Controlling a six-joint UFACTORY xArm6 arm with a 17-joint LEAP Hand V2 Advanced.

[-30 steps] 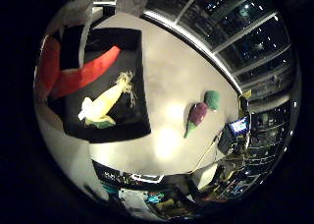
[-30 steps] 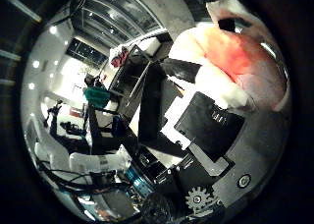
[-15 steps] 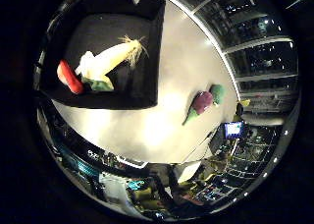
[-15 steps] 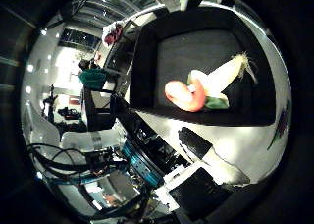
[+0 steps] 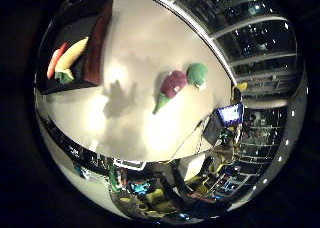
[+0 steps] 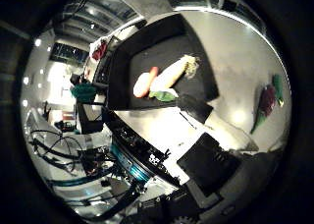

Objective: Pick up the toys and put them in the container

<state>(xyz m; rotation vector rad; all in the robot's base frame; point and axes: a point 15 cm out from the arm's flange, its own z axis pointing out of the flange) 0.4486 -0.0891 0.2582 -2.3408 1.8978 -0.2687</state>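
Below the palm, white table (image 5: 135, 48) now shows wider than half a second ago; the view has pulled off the one black container (image 6: 147, 52). Two toys inside: corn (image 6: 169, 75), red chili (image 6: 144, 82). Two toys beside each other on the table: purple eggplant (image 5: 172, 84), green one (image 5: 197, 73). Hand (image 6: 221, 135) near the container; grip state: cannot tell.

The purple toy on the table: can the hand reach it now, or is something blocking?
Probably yes. The purple toy lies on the open white table, touching only the green toy. The black container stands apart, so nothing blocks the way.
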